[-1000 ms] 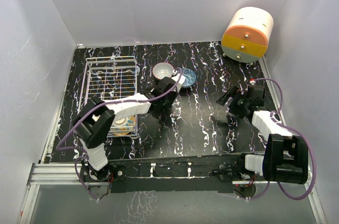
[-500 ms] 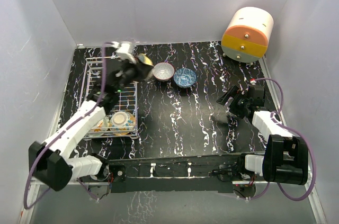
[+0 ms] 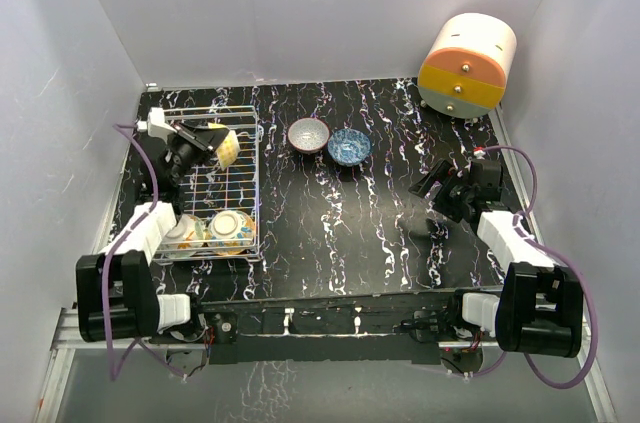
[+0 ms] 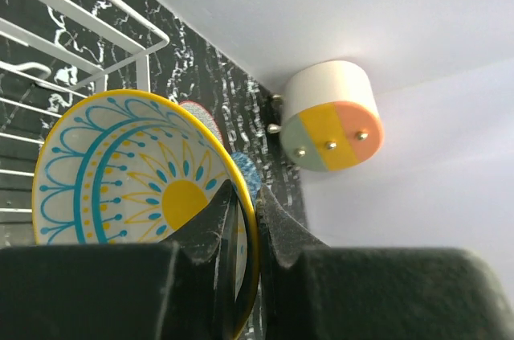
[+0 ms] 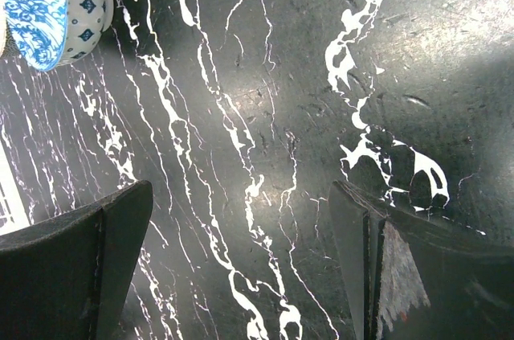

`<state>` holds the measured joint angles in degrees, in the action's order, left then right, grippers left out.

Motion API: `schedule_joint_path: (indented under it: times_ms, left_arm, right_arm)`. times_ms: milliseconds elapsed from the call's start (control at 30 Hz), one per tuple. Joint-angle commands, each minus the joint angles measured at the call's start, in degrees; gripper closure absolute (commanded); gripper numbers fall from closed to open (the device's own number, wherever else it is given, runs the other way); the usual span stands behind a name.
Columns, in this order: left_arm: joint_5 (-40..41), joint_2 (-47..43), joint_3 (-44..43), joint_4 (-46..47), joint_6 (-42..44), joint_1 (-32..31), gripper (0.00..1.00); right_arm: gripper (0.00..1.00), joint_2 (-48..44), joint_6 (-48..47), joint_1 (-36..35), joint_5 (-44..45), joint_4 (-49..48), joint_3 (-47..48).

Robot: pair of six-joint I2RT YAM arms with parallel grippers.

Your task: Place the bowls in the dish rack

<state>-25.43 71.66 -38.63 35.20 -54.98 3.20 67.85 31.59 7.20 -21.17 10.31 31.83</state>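
Note:
My left gripper (image 3: 210,143) is shut on the rim of a yellow-rimmed bowl (image 3: 229,146) with a blue and yellow sun pattern, held on edge above the far part of the white wire dish rack (image 3: 210,111). In the left wrist view both fingers pinch the bowl (image 4: 132,187) at its rim, where the gripper (image 4: 245,199) closes. Two bowls (image 3: 232,227) lie in the rack's near end. On the table stand a grey bowl (image 3: 308,134) and a blue bowl (image 3: 349,146). My right gripper (image 3: 432,186) hovers open over bare table, with the blue bowl (image 5: 48,2) far off to its upper left.
A big cream, orange and yellow drum (image 3: 467,63) stands at the far right corner, also visible in the left wrist view as the drum (image 4: 333,115). White walls enclose the black marbled table (image 3: 360,233) on three sides.
The left arm lifted the yellow-rimmed bowl from beside the two table bowls and swung it left over the rack. The right arm has not moved.

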Motion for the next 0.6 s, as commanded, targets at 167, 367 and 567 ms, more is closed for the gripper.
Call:
schedule_joint_path:
  times_ms: [167, 367, 567]
  left_arm:
    - [-5.8, 12.4, 6.1, 41.1, -26.0, 4.0, 1.0]
    - [-5.6, 21.7, 4.9, 46.0, -30.0, 4.2, 1.0]
    - [-6.6, 28.1, 2.8, 49.0, -33.3, 4.6, 1.0]
  right_arm:
    - [0.06, -2.5, -0.4, 0.3, -0.5, 0.5, 3.7]
    - [0.06, -3.3, -0.5, 0.2, 0.8, 1.3, 3.9]
    - [0.06, -2.8, -0.3, 0.2, 1.0, 1.1, 4.0]
